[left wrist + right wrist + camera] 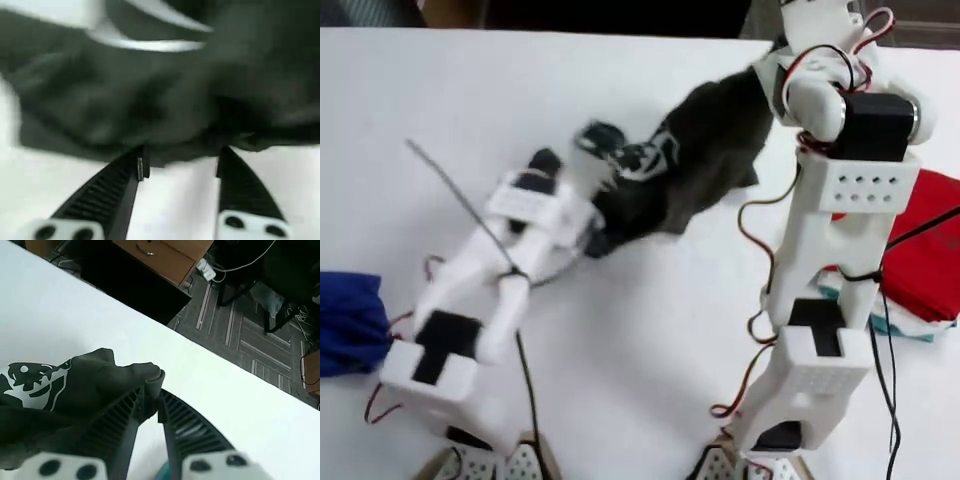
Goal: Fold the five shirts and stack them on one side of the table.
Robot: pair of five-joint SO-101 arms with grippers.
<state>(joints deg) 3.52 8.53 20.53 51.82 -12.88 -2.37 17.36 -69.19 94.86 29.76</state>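
Observation:
A black shirt (pixel 705 150) with a white print lies crumpled across the middle back of the table. My left gripper (pixel 182 162) is open at the shirt's near left edge, the cloth (pixel 160 95) lying just over its fingertips (pixel 131 167). In the high view that gripper (pixel 598 225) sits at the shirt's lower left corner. My right gripper (pixel 151 392) is shut on a raised fold of the black shirt (pixel 90 385) at its far right corner. The right arm (pixel 840 110) stands over that corner.
A blue shirt (pixel 348 322) lies bunched at the table's left edge. A red shirt (pixel 930 250) tops a stack at the right edge, with white and teal cloth (pixel 920 322) under it. Bare white table (pixel 650 340) lies in front of the black shirt.

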